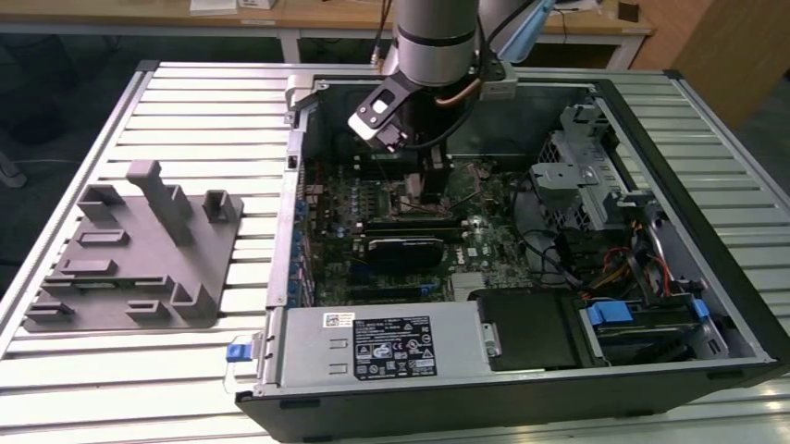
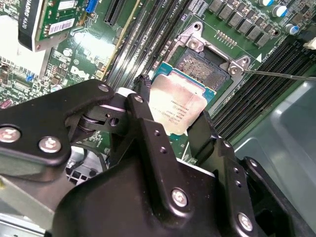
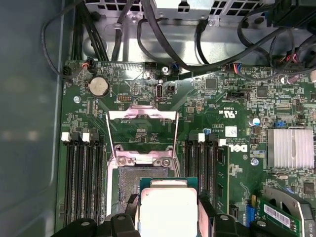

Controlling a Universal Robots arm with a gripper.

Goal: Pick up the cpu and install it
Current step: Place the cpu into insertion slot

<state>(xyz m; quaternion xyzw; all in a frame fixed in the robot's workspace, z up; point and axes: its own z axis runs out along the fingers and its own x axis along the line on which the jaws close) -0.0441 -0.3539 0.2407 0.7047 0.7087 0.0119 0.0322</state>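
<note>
While my end effector [image 2: 170,116] is clamped on the cpu [image 3: 169,207], the open socket [image 2: 202,66] just beyond its tips, I judge installing is in hand and calls for square alignment.

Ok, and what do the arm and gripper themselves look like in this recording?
The arm is a smooth silver-grey cylinder with a dark band, a black box-shaped module mounted at its wrist and a copper-coloured cable looping beside it. The gripper is matte black, with jointed link fingers held by silver screws.
</note>
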